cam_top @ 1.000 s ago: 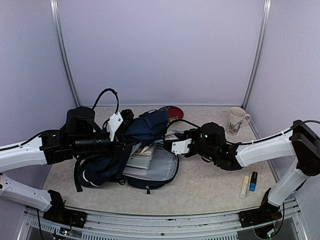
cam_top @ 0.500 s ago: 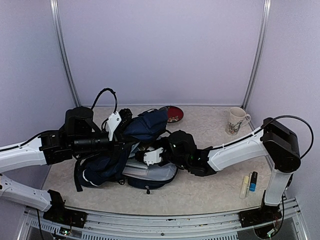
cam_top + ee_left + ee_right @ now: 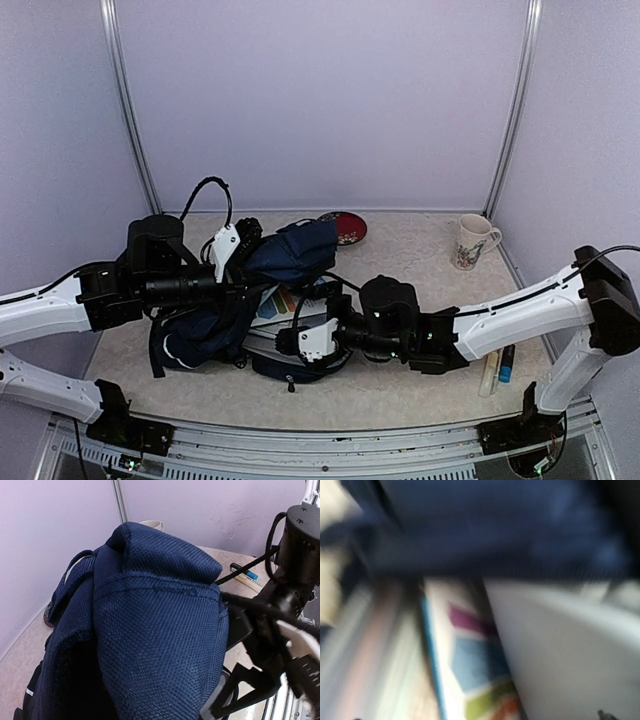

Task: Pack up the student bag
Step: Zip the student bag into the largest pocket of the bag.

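Where the left half of the table [image 3: 420, 385] meets its middle, we find the student bag [image 3: 292, 252], a navy blue backpack lying open. Its upper flap is raised clear of the lower body, and the light grey lining [image 3: 322, 322] shows beneath it. Inside the opening we note a book [image 3: 283, 303] with a cover of coloured blocks, lying flat on a pale stack. The right wrist view shows the same cover, badly blurred, beside the grey lining and under navy fabric.

The left gripper [image 3: 245, 286] reaches in from the table's left edge and is pressed together on the navy cloth of the raised flap. Its fingertips are buried in the fabric, and the weave fills the middle of its own camera's view. The right gripper [image 3: 286, 342] sits low at the bag's near side, at the mouth of the opening, pointing left. In the left wrist view its two dark fingers stand spread apart. We cannot tell whether they touch the bag.

Behind the bag, near the back edge, a dark red patterned dish [image 3: 348, 228] is partly hidden by the flap. A white printed mug [image 3: 472, 241] stands upright in the back right corner. A pale tube [image 3: 489, 372] and a blue-capped marker [image 3: 507, 362] lie side by side near the right edge, just on the near side of the right forearm.
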`<state>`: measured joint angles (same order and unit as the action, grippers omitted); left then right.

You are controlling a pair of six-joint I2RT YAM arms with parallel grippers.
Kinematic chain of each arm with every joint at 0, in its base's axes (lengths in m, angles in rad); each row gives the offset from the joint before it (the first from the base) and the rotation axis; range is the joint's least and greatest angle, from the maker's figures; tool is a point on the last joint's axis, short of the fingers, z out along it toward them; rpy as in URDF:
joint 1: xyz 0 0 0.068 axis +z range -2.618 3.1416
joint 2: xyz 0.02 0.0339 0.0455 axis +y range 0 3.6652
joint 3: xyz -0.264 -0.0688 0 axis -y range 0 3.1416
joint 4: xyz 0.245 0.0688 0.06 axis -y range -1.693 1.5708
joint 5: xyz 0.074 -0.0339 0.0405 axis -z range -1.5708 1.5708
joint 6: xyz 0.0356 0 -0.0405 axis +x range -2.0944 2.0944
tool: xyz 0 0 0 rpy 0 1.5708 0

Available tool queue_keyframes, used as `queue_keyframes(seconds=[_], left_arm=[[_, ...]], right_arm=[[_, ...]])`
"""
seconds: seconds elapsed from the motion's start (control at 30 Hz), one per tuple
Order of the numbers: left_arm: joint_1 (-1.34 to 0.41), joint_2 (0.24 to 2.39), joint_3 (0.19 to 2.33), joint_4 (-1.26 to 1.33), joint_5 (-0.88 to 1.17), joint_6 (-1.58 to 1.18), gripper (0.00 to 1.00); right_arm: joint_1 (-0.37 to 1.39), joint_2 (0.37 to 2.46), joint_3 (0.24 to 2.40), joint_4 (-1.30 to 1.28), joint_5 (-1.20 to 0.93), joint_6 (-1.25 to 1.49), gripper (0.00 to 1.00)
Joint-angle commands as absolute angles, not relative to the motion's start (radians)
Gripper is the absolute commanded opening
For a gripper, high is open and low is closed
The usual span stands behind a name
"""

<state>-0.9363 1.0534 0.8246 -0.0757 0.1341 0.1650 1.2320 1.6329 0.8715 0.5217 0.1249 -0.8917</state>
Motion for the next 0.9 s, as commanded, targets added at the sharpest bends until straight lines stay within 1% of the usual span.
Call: queue_keyframes(seconds=[0.0,0.13,0.2,0.23,0.27,0.3,0.37,0.4,0.43,0.5,0.63,0.77,0.87], left_arm=[[-0.939,0.997,0.858,0.173,0.188,0.189,0.0],[-0.94,1.001,0.856,0.175,0.186,0.186,0.0],[-0.94,1.005,0.856,0.175,0.185,0.183,0.0],[-0.94,1.007,0.857,0.176,0.188,0.181,0.0],[-0.94,1.007,0.857,0.176,0.19,0.18,0.0],[-0.94,1.009,0.857,0.176,0.193,0.179,0.0],[-0.942,1.011,0.857,0.176,0.197,0.177,0.0],[-0.942,1.012,0.855,0.176,0.197,0.178,0.0],[-0.943,1.014,0.856,0.176,0.196,0.177,0.0],[-0.943,1.015,0.856,0.177,0.194,0.177,0.0],[-0.943,1.015,0.855,0.176,0.19,0.18,0.0],[-0.945,1.012,0.853,0.176,0.189,0.183,0.0],[-0.946,1.011,0.852,0.176,0.189,0.184,0.0]], right_arm=[[1.246,1.484,0.808,0.478,-0.077,-0.675,0.99],[1.2,1.328,0.698,0.507,-0.159,-0.415,0.98],[1.133,1.262,0.643,0.534,-0.143,-0.24,0.96],[1.072,1.232,0.62,0.538,-0.12,-0.112,0.93],[1.043,1.225,0.601,0.525,-0.088,-0.023,0.88],[0.985,1.229,0.597,0.493,-0.046,0.06,0.8],[0.915,1.274,0.628,0.346,0.027,0.195,0.62],[0.889,1.305,0.656,0.283,0.054,0.242,0.55],[0.878,1.34,0.693,0.221,0.085,0.268,0.49],[0.874,1.414,0.772,0.125,0.16,0.276,0.42],[0.874,1.592,0.948,0.001,0.234,0.249,0.4],[0.903,1.726,1.074,-0.017,0.152,0.21,0.31],[0.969,1.778,1.136,0.01,0.153,0.188,0.28]])
